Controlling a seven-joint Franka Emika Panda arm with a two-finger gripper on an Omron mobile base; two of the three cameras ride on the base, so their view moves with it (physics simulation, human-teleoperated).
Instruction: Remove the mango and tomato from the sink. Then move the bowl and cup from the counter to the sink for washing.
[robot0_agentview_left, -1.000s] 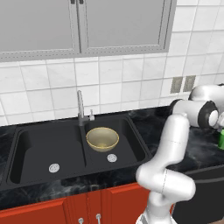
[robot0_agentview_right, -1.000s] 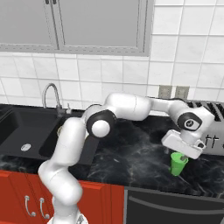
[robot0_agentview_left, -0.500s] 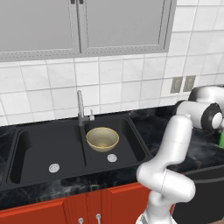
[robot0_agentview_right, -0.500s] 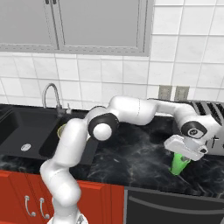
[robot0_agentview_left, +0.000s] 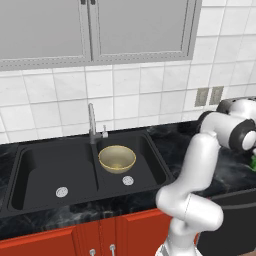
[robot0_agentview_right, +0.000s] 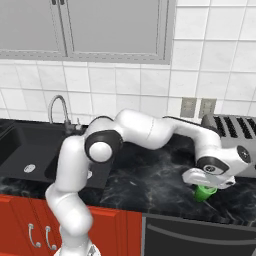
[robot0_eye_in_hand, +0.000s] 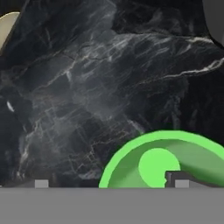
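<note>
Fingers are spread wide over the green cup at the lower right, not gripping it, while the bowl sits in the sink already, and no fruit shows inside.

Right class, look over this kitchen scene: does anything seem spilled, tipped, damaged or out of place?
Nothing stands out. The bowl sits upright in the sink, and the green cup stands upright on the counter under the open gripper.

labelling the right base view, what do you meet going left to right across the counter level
sink → faucet → the robot's dark shoulder joint → wall outlets → green cup under the hand, with the toaster behind them at the far right.
</note>
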